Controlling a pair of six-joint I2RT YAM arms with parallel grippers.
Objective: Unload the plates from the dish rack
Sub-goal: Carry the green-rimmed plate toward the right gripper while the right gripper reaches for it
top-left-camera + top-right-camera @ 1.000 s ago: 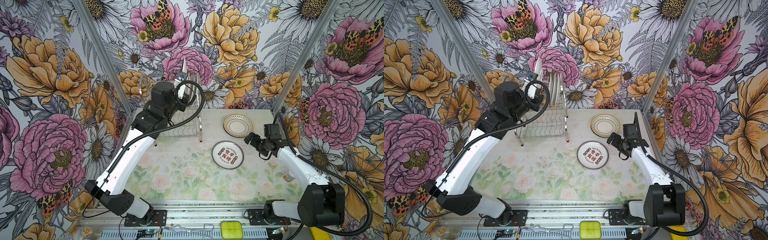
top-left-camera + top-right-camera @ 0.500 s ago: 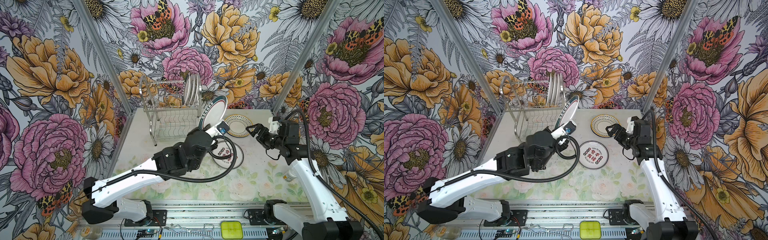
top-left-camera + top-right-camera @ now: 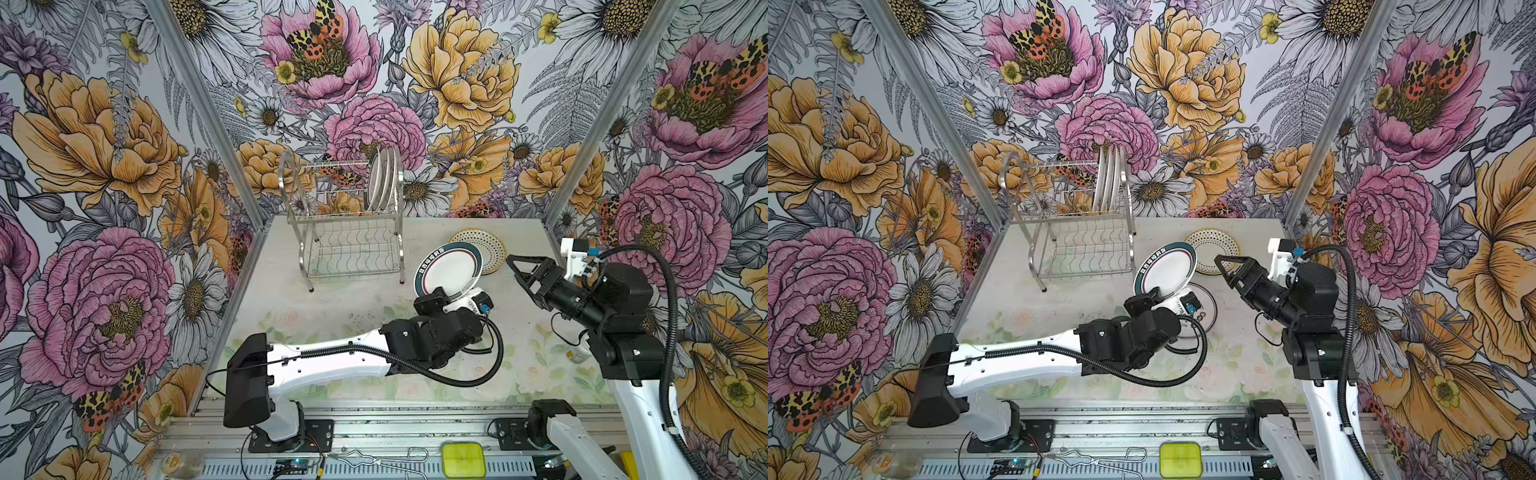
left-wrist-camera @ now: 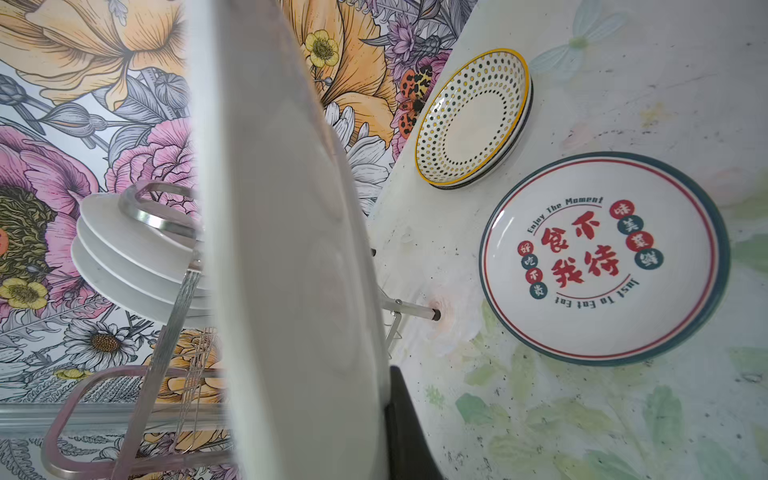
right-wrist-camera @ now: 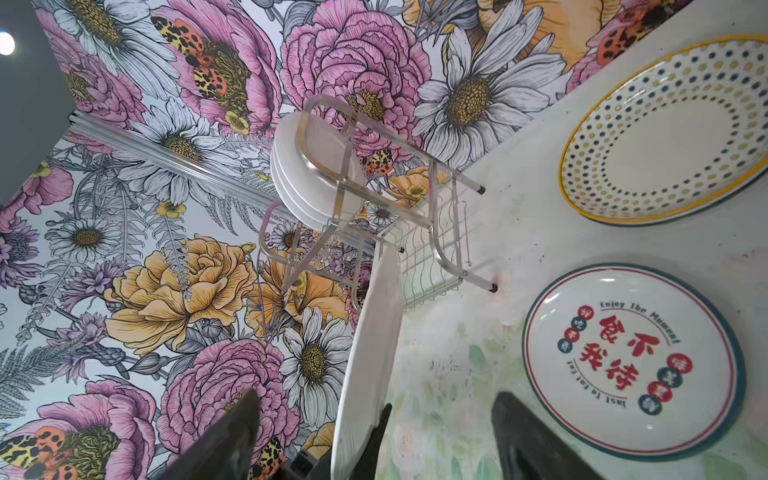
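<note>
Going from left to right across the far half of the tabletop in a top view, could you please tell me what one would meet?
dish rack → held teal-rimmed plate → dotted plate → right gripper, fingers apart

Dish rack (image 5: 434,216) holding white plates (image 5: 291,178), upright edge-on plate (image 5: 365,353), dotted plate (image 5: 665,137), lettered plate (image 5: 623,361) lying flat

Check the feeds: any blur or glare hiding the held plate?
Left wrist view: the held plate sits close, soft-edged, hiding much of the dish rack; the lettered plate is sharp. Right wrist view: one lamp spot, held plate glare-free. Both top views: evenly lit, sharp.
</note>
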